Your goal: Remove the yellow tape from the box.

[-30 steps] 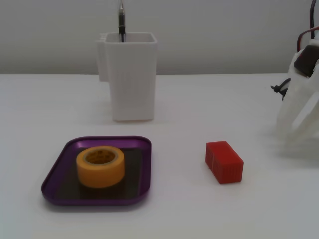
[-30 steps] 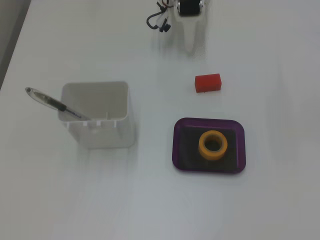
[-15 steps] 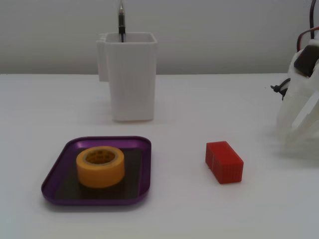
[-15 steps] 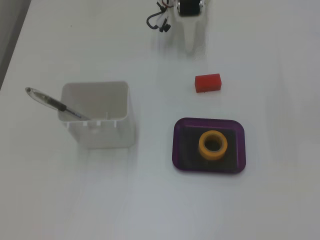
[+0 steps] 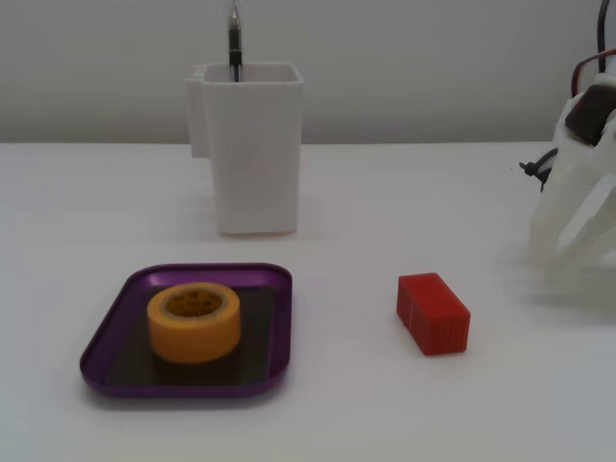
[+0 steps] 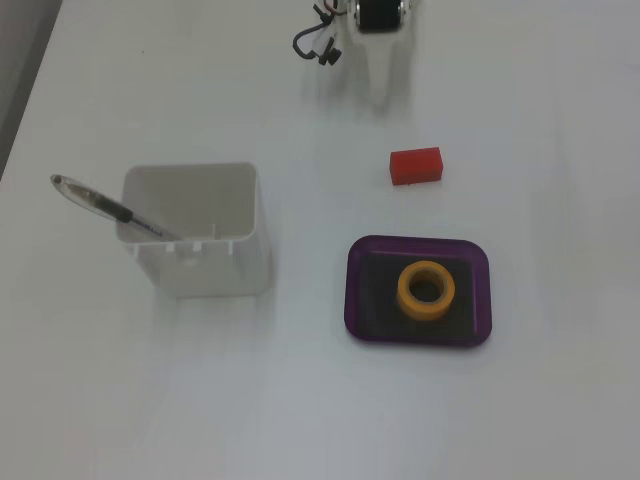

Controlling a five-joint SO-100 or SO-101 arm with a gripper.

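While the small ring-shaped roll of yellow tape (image 5: pixel 193 321) lay flat inside the shallow purple metallic box (image 6: pixel 358 300), nothing had been grasped. Only the white arm (image 5: pixel 577 207) was seen, well apart from the box; the gripper's state could not be told. A reach over the box was judged necessary next.

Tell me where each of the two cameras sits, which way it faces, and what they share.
Fixed view, low at the table's front: looks level across at the tape in the tray, the white container behind; white arm at the right edge.
Fixed view, high above: looks down on the table; only the arm's gripper end shows at the top edge.
Shared: tape, tray, red block, container, pen.
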